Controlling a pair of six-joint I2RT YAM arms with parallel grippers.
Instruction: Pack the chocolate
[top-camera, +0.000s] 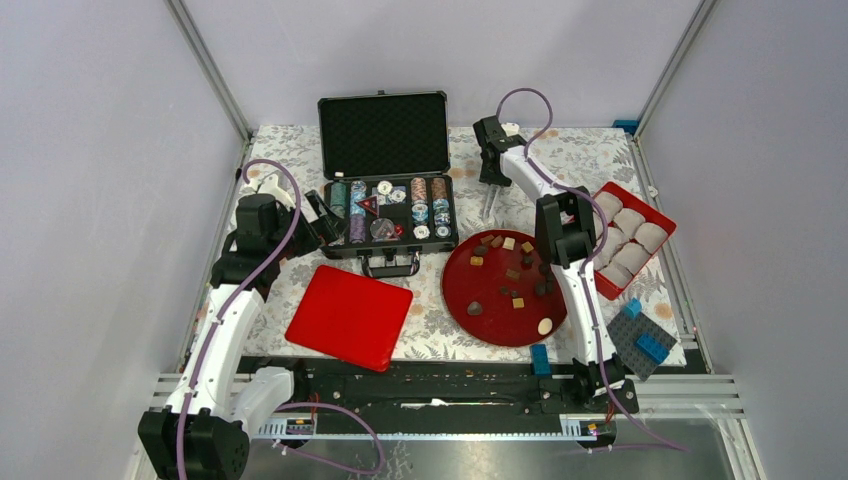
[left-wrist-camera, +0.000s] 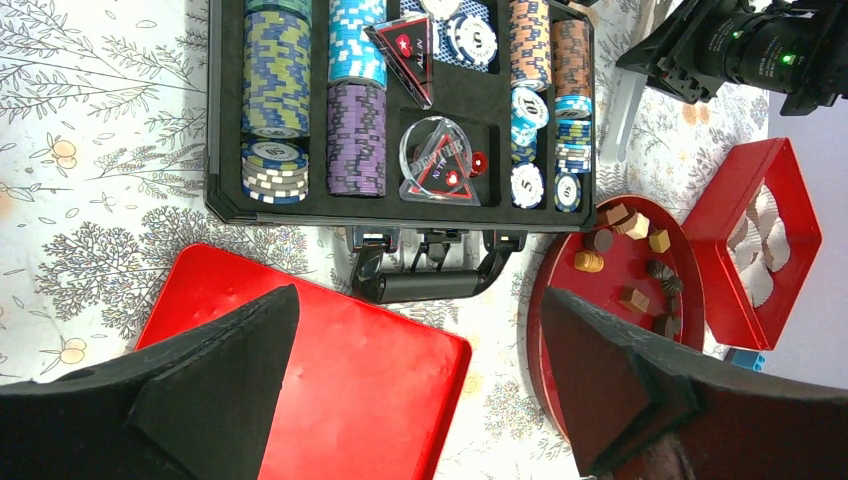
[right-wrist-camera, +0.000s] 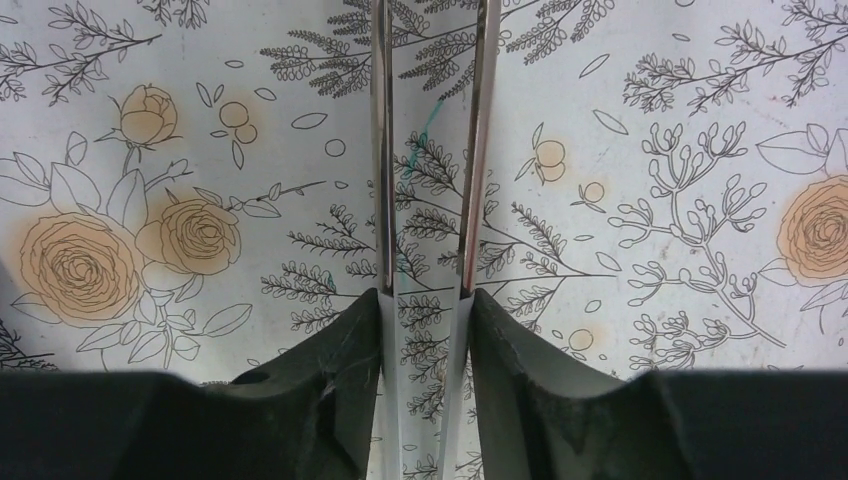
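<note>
Several small chocolate pieces, dark brown, tan and cream, lie scattered on a round dark red plate. They also show in the left wrist view. A red box with white paper cups stands right of the plate. My right gripper is shut on metal tongs, whose two arms point down over the flowered cloth behind the plate, empty. My left gripper is open and empty, above the left end of the poker chip case.
An open black case of poker chips stands at the back middle. A flat red lid lies left of the plate. Blue toy bricks on a grey baseplate sit at the front right. Metal frame posts edge the table.
</note>
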